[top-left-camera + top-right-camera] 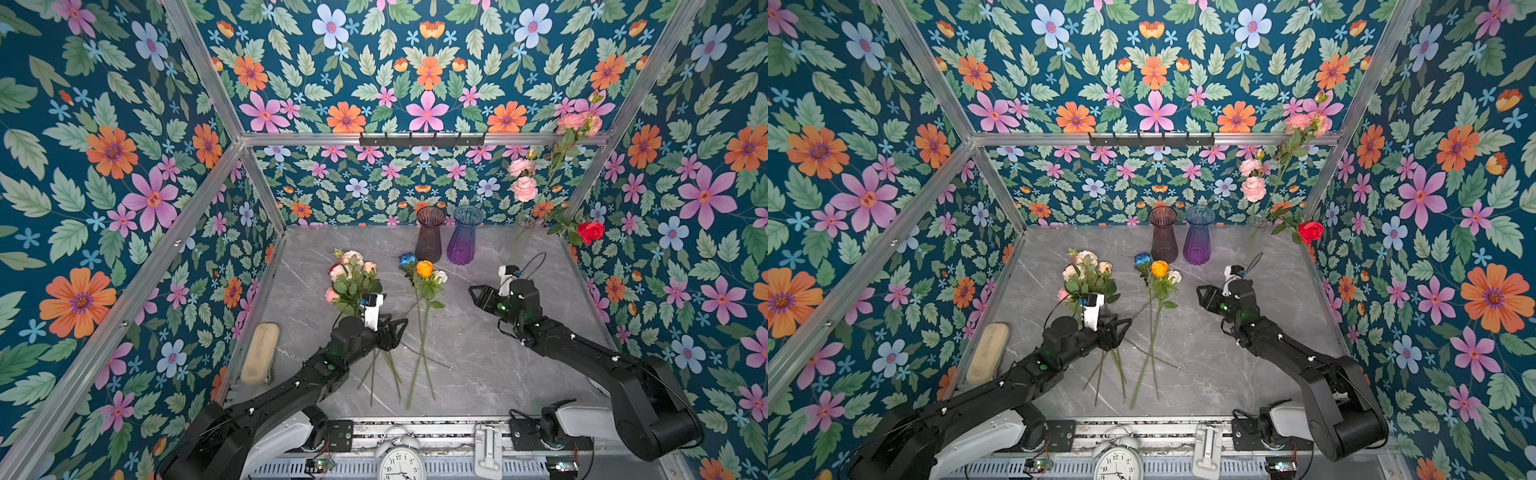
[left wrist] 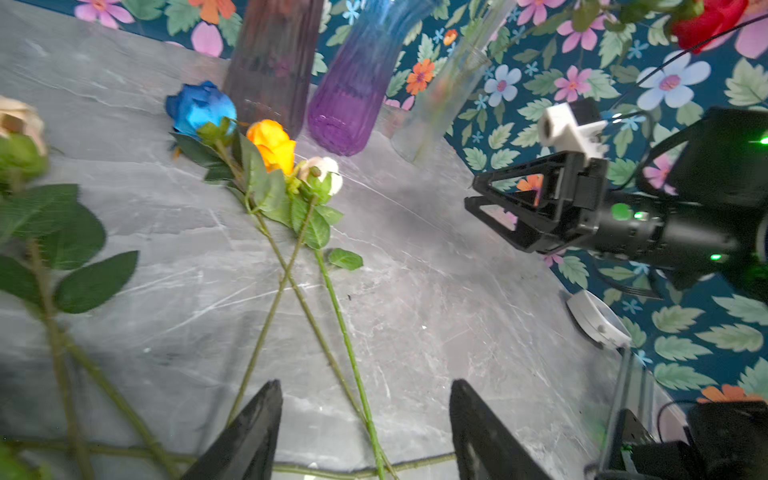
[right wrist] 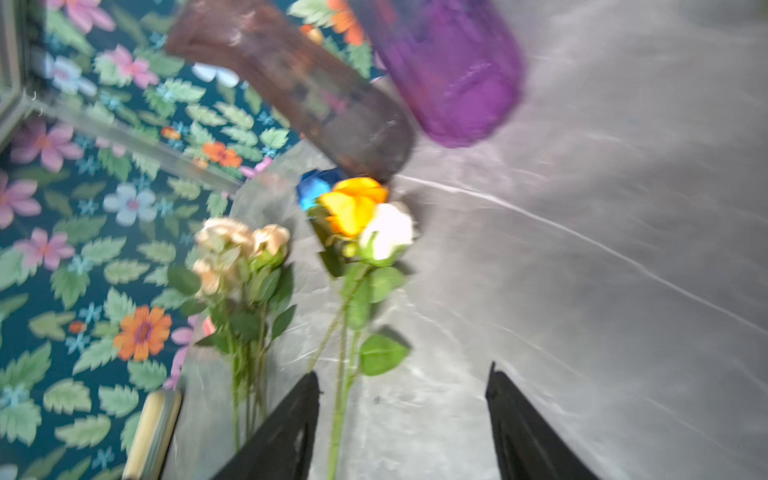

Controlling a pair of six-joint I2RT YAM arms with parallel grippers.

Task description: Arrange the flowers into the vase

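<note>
- Left gripper [image 2: 365, 382]: jaws apart, nothing clamped. It hangs low beside the bare stem ends of the rose trio [image 1: 424, 269], well in front of the purple vase [image 1: 465, 243].
- Right gripper [image 3: 402, 370]: jaws apart and empty. It sits near the front of the purple vase, a little to its right, and points toward the trio.
- Rose trio (blue, orange, white): lies flat on the counter [image 1: 478, 365], heads just in front of the dark brown vase, stems crossed.
- Peach bunch [image 1: 353, 266]: lies on the counter left of the purple vase, farther off than the trio. Its stems run under the left arm.
- Pink blooms [image 1: 524, 189] and red rose [image 1: 591, 231]: already standing in the clear vase [image 1: 521, 237], just right of the purple vase.
- Handling, judged:
  - The stems look light, thin, springy and probably slick.
  - The heads are soft and would crush.
  - The best hold is on bare stem below the leaves.
  - Because the stems cross, lifting one may drag its neighbours.
</note>
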